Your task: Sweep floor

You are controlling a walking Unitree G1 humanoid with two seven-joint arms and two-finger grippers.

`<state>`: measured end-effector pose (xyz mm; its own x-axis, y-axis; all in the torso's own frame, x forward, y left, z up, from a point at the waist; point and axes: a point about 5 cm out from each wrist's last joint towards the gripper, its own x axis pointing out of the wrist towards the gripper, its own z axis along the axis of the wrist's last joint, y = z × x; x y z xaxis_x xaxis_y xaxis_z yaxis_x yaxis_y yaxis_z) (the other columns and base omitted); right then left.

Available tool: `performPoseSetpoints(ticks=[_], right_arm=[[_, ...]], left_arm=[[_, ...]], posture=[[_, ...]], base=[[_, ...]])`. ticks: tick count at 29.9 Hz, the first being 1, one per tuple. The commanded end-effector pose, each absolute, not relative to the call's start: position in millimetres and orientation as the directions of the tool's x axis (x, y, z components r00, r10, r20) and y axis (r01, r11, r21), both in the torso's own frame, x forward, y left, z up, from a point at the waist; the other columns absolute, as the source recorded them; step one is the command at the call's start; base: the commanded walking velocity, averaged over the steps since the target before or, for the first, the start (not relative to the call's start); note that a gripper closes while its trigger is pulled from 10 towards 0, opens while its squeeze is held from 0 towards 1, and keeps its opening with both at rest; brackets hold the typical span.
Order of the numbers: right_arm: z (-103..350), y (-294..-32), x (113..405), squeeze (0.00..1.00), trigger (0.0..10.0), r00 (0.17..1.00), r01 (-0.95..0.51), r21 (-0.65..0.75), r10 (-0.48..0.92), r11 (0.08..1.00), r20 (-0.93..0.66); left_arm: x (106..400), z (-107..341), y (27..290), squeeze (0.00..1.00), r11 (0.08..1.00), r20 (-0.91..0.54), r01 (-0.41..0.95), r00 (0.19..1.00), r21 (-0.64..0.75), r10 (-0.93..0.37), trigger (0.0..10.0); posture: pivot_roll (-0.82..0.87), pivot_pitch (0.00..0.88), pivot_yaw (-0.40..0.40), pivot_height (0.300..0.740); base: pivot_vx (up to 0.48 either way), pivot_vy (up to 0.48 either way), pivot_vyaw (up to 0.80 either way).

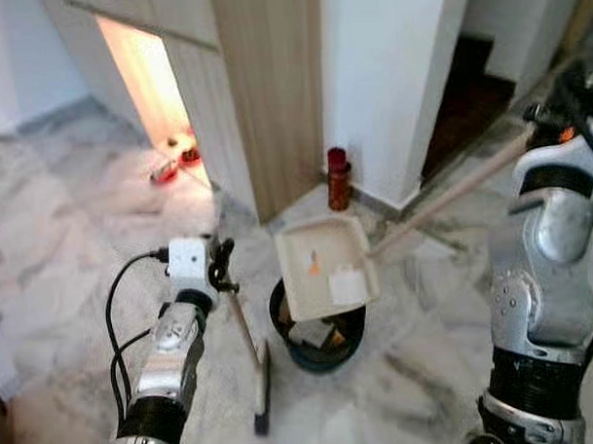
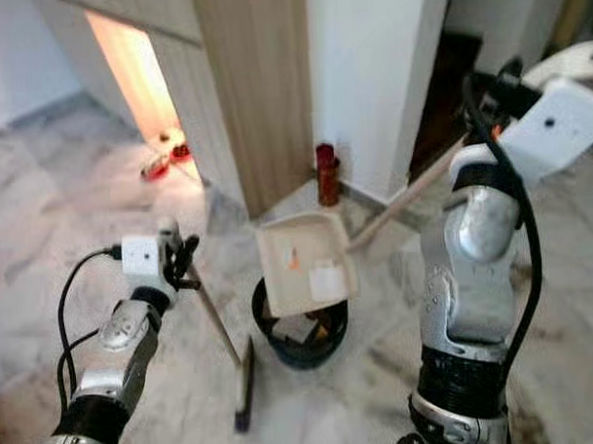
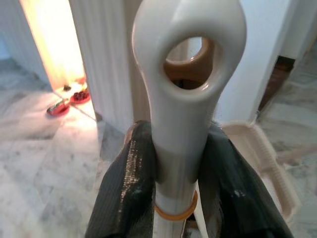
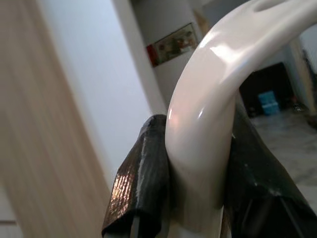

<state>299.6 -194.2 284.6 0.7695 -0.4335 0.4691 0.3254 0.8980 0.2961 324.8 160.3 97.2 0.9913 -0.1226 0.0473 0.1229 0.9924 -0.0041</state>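
- Over on the left, the left gripper [image 1: 220,268] has its two black fingers [image 3: 130,188] closed tight round the glossy cream top of the broom handle [image 3: 184,99], just below the hanging hole. From there the thin stick slants down to the broom head [image 1: 263,394], which rests on the marble floor [image 1: 73,249] beside the bin.
- I'd judge the broom light and stiff, but smooth plastic like that can twist in a grip; the top end is a fair place to hold, though it gives little leverage over the head.
- In the middle, the cream dustpan [image 1: 324,268] is tipped over the dark round bin [image 1: 318,340], with a bit of orange debris and a pale scrap on its face. It looks light and rigid, and awkward at the end of so long a pole.
- The dustpan's wooden pole [image 1: 442,202] runs up to the right, where the right gripper [image 4: 198,148] is clamped on the curved white grip [image 4: 213,74] at its end, fingers [image 4: 141,183] pressed to either side.
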Motion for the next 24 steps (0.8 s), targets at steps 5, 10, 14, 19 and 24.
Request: performPoseSetpoints(ticks=[5,10,14,19,24], right_arm=[[300,-187,294,0.00,10.0,0.747,0.256,0.314,-0.393,0.914,0.535],[301,-185,295,0.00,10.0,0.754,0.241,0.305,-0.376,0.921,0.538],[301,-184,295,0.00,10.0,0.760,0.227,0.300,-0.361,0.926,0.541],[301,-178,296,0.00,10.0,0.776,0.176,0.274,-0.305,0.945,0.552],[303,-170,297,0.00,10.0,0.788,0.119,0.232,-0.234,0.965,0.569]], left_arm=[[328,108,163,0.00,0.993,0.091,0.116,0.989,0.026,-0.118,10.0],[328,108,163,0.00,0.993,0.090,0.115,0.989,0.026,-0.117,10.0],[328,108,163,0.00,0.993,0.090,0.116,0.989,0.026,-0.118,10.0],[328,108,163,0.00,0.993,0.093,0.118,0.989,0.021,-0.119,10.0],[328,107,162,0.00,0.992,0.090,0.122,0.988,0.021,-0.123,10.0]], posture=[[-0.06,0.000,0.038,0.740],[-0.06,0.000,0.036,0.740],[-0.06,0.000,0.037,0.740],[-0.06,0.000,0.037,0.740],[-0.06,0.000,0.036,0.740]], base=[[0.373,0.000,0.00],[0.373,0.000,0.00],[0.374,0.000,0.00],[0.144,0.000,0.00],[0.000,0.000,0.00]])
